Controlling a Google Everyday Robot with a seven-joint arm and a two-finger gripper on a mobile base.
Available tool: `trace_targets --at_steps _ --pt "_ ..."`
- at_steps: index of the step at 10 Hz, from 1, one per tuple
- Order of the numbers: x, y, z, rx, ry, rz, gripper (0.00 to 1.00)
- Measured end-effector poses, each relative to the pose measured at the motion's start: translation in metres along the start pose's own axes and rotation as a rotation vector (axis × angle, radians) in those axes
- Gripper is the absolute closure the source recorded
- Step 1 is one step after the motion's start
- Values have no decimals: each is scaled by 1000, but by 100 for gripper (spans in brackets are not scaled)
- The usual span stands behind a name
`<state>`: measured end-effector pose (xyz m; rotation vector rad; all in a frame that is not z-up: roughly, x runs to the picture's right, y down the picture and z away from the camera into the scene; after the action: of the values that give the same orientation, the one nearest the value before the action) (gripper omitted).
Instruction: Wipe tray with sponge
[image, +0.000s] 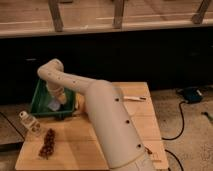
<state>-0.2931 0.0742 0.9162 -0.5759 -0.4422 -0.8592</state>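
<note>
The gripper (58, 99) hangs down inside the tray (36, 100) at the left of the frame, reached there by the arm (107, 125), which rises from the lower right and bends at its elbow in the upper left. Directly under it lies the sponge (54, 105), a pale block on the tray floor, toward the near right part of the tray. Whether the gripper is closed on the sponge or only resting over it cannot be told from this view.

As a judgement, the task is in its working stage: sponge and gripper are both at the tray floor, so wiping looks to be under way rather than finished. No part of the floor shows any mark of being cleaned or dirty, so how much is left cannot be judged — the far and left parts of the floor likely remain to be covered.

The tray sits on the wooden table (75, 142), its long axis running roughly front to back in the frame, open side up. The sponge's own heading is too small to make out. A small clear bottle (27, 119) stands just below the tray's left corner.
</note>
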Motion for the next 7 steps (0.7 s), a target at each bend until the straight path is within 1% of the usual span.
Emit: trace_targets --at_steps 2,4,5,6,7 --pt "8 9 6 -13 5 47 100" --pt "21 13 7 -9 26 89 100" --pt "28 11 5 -1 41 103 100" --pt "31 8 4 8 47 110 100" --pt "38 -2 3 31 57 116 100"
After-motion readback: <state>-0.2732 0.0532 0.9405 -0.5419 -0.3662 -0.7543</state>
